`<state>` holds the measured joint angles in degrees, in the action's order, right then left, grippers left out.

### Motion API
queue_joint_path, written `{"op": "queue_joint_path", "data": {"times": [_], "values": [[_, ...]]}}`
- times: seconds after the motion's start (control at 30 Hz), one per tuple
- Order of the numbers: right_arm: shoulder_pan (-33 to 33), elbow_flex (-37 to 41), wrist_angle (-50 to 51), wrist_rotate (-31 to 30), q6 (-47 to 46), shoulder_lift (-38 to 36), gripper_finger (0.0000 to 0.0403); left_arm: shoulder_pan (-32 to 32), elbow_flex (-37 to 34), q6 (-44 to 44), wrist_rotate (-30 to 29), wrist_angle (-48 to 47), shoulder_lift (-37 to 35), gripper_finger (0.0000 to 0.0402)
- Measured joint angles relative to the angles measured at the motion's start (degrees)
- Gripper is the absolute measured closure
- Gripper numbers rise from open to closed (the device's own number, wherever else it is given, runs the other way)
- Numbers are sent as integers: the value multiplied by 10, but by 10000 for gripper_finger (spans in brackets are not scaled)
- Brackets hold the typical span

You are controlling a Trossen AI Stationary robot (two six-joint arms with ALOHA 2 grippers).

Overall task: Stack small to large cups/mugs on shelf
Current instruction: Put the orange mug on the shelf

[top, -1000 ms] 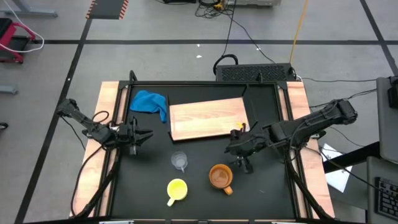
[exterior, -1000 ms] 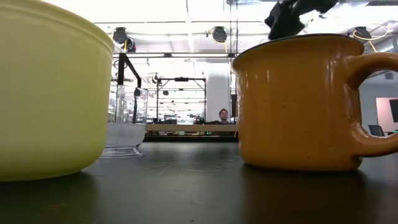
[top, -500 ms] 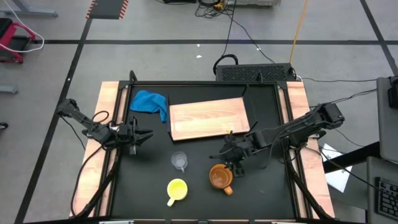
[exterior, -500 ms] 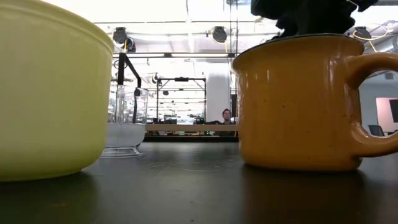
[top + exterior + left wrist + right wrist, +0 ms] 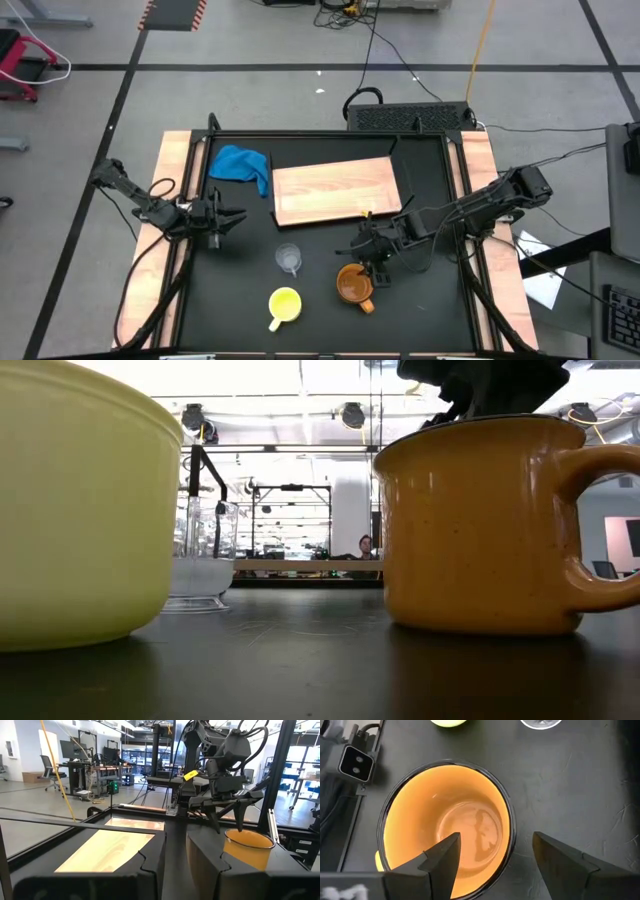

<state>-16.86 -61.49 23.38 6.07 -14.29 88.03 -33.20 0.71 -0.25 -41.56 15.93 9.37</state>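
Right pincer (image 5: 372, 262) hovering spread, straddling orange mug (image 5: 353, 284) rim on desk (image 5: 440, 310) | left pincer (image 5: 232, 219) waiting, spread | nothing stacked: yellow mug (image 5: 284, 304), glass cup (image 5: 289, 258) standing apart; shelf (image 5: 335, 190) bare

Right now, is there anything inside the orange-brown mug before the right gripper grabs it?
Nothing lies in the orange-brown mug: its glossy bottom shows bare. The open right gripper straddles the rim, one finger over the inside, hiding a small part of the wall there.
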Motion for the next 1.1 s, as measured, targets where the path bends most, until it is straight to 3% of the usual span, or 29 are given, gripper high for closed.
{"op": "queue_joint_path", "data": {"times": [1.1], "values": [[-5, 54, -48, -1, -3, 0, 172, 0, 0, 0, 1, -12, 0, 320]]}}
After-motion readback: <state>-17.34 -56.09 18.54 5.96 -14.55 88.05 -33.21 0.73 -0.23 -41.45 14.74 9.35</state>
